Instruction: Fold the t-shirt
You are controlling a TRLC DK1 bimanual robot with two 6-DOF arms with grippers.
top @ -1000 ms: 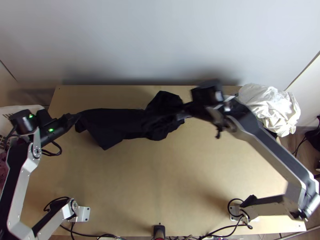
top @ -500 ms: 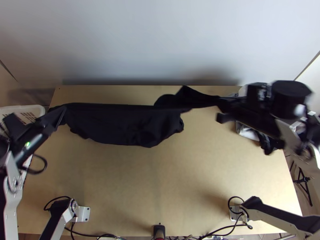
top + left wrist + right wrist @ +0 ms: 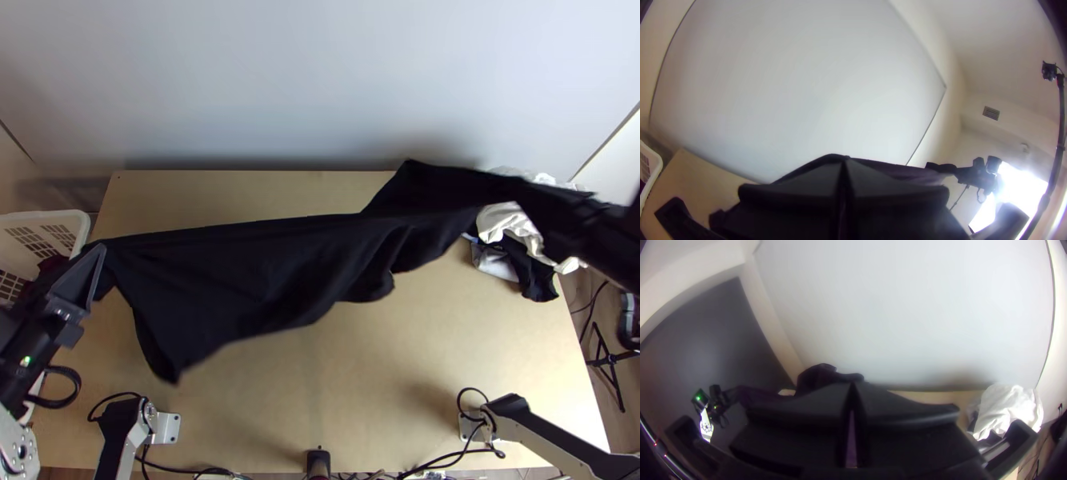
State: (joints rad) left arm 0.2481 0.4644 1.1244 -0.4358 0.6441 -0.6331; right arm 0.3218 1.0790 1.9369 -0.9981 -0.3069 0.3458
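- Currently, you have the black t-shirt (image 3: 240,272) drawn out between both grippers, apparently lifted over the light wooden table (image 3: 360,384); the top hem line looks taut, the lower cloth hangs loose.
- Left gripper (image 3: 102,246), beside the white laundry basket (image 3: 85,228): fingers pressed together on one end of the garment.
- Right gripper (image 3: 852,389), out past the table's right side: fingers narrow, with dark cloth pinched between them.
- Long axis of the garment: crosswise, slanting from the left gripper up the top view to the right gripper, so your right-hand end points toward the far wall and your left-hand end sits nearer the arm bases.
- From the left fingers the cloth runs toward the table's right; from the right fingers it runs back left. A loose corner (image 3: 174,372) points down toward the near edge and is nearer your left arm.
- Finding: in my judgement you are at the spreading stage, with no fold made. Your next move should level that axis with the table's edge, then lower both ends together.
- Risk: the right end passes over the white cloth (image 3: 512,224); laid down there, the shirt could snag or settle unevenly
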